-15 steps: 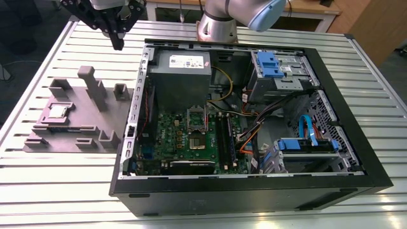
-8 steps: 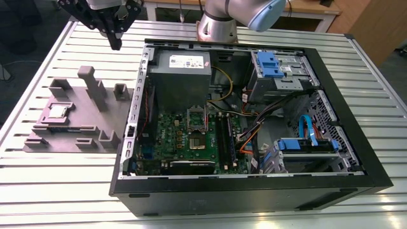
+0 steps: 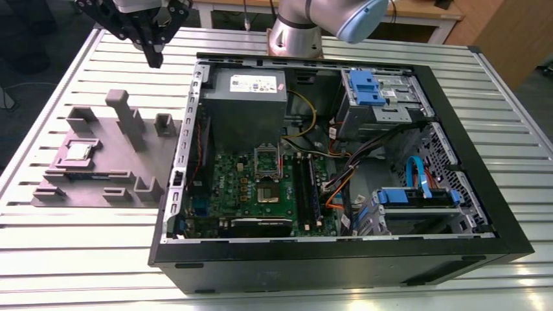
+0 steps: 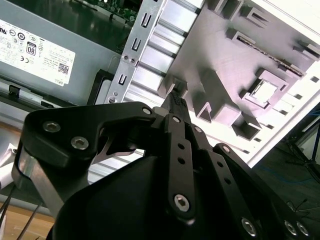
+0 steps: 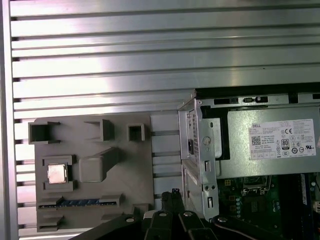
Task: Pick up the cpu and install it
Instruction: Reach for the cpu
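The cpu (image 3: 79, 151) is a small silvery square lying flat in a recess of a grey holder block (image 3: 112, 165) on the slatted table, at the exterior view's left of the open computer case. Both wrist views show the cpu (image 4: 265, 91) (image 5: 57, 173) sitting alone in its recess. My gripper (image 3: 155, 59) hangs well above the table, beyond the holder's far end and clear of the cpu. Its black fingers meet at the tips and hold nothing, as the gripper (image 4: 176, 97) (image 5: 175, 192) also shows in both wrist views. The green motherboard (image 3: 259, 188) lies inside the case with its socket (image 3: 266, 192) uncovered.
The black case (image 3: 346, 259) fills the table's middle and the exterior view's right, with a grey power supply (image 3: 246, 97), blue drive bays (image 3: 372, 87) and loose cables. A tall post rises from the holder near the cpu. A memory stick (image 5: 80, 202) lies in a holder slot.
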`<state>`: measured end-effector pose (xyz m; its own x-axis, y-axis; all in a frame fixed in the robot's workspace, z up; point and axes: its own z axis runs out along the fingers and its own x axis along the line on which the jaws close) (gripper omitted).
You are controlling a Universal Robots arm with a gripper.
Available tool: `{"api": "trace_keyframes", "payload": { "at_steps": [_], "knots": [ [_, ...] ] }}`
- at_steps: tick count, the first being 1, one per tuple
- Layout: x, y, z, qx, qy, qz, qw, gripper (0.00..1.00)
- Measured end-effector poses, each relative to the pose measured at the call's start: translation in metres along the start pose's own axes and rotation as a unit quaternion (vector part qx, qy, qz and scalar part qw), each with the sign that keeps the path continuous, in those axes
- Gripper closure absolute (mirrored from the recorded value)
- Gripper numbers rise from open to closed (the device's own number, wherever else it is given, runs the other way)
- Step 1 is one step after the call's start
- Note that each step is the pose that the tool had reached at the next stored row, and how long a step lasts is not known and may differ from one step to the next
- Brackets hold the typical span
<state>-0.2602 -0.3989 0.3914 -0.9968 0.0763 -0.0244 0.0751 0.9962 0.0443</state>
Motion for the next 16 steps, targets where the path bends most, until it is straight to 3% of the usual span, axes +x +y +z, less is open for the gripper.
{"api": "trace_keyframes", "payload": {
  "at_steps": [16],
  "knots": [
    [0.0069, -0.0005, -0.0002, 0.0000, 0.0000, 0.000, 1.00000, 0.90]
  ]
}}
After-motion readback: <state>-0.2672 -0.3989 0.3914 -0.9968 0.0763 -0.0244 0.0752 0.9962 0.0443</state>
